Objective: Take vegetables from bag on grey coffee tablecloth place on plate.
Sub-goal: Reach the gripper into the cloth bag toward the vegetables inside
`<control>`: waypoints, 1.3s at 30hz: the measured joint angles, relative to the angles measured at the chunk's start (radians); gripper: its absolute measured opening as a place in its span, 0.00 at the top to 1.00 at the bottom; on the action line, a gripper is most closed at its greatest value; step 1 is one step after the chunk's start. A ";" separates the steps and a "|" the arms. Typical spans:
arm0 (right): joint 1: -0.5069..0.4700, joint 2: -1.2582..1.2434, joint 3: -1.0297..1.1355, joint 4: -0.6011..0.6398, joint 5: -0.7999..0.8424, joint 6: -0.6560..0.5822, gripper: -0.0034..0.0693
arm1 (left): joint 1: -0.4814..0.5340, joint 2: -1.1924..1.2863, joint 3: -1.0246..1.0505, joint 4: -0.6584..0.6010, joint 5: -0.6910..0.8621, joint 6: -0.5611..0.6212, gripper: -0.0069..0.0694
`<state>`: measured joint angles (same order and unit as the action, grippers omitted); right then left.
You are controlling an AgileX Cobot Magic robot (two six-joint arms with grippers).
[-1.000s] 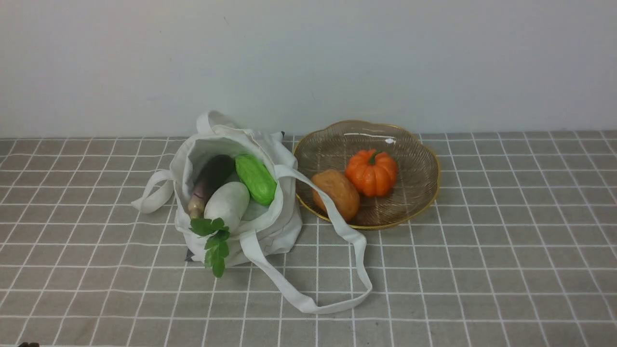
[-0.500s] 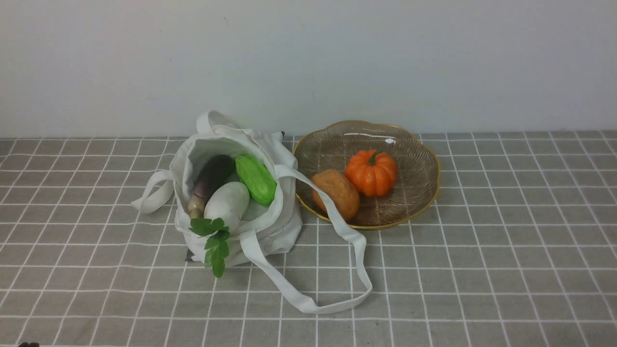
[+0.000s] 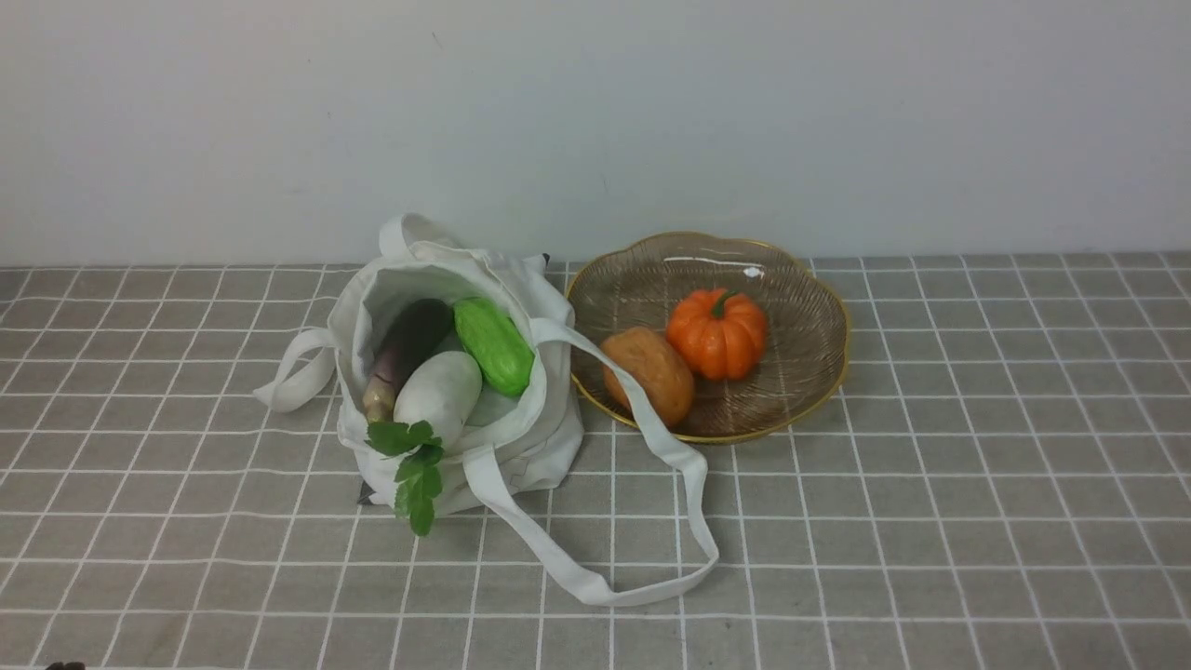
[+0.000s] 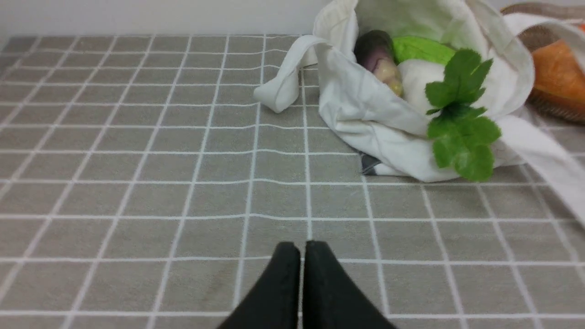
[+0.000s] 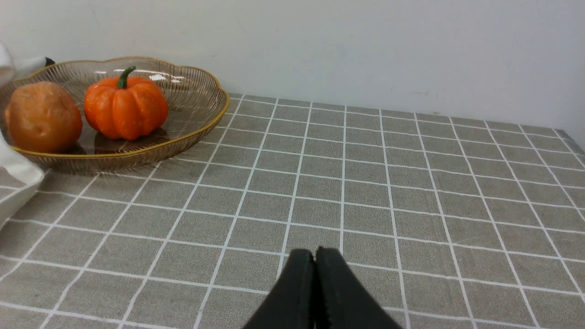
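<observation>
The off-white bag (image 3: pixel 544 437) lies open on the grid tablecloth (image 3: pixel 930 521), left of the plate (image 3: pixel 819 312). In its mouth are the white radish (image 3: pixel 442 393) with green leaves (image 3: pixel 414 470), the dark purple eggplant (image 3: pixel 409 340) and the green gourd (image 3: pixel 493 346). The left wrist view shows the bag (image 4: pixel 365 105), radish leaves (image 4: pixel 459 119), eggplant (image 4: pixel 372 48) and gourd (image 4: pixel 420 49). My left gripper (image 4: pixel 301 249) is shut and empty, low over the cloth, well short of the bag. My right gripper (image 5: pixel 314 255) is shut and empty, some way from the plate (image 5: pixel 201 114).
An orange toy pumpkin (image 3: pixel 716 333) and a brown round potato-like toy (image 3: pixel 649 372) sit in the plate. One bag strap (image 3: pixel 642 577) loops forward over the cloth, crossing the plate's near rim. A plain wall (image 3: pixel 595 121) stands right behind bag and plate.
</observation>
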<state>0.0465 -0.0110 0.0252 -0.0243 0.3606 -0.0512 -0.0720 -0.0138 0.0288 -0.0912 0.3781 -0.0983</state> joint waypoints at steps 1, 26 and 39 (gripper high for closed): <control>0.000 0.000 0.000 0.000 0.000 0.000 0.97 | 0.000 0.000 0.000 -0.012 0.000 -0.006 0.91; 0.000 0.000 0.000 0.000 0.000 0.001 0.97 | 0.000 0.034 -0.183 -1.037 0.018 0.249 0.91; 0.000 0.000 0.000 0.000 0.000 0.003 0.97 | 0.000 0.946 -0.821 -0.452 0.697 0.415 0.91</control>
<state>0.0465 -0.0110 0.0252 -0.0243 0.3606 -0.0486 -0.0720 0.9326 -0.7920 -0.5434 1.0747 0.3168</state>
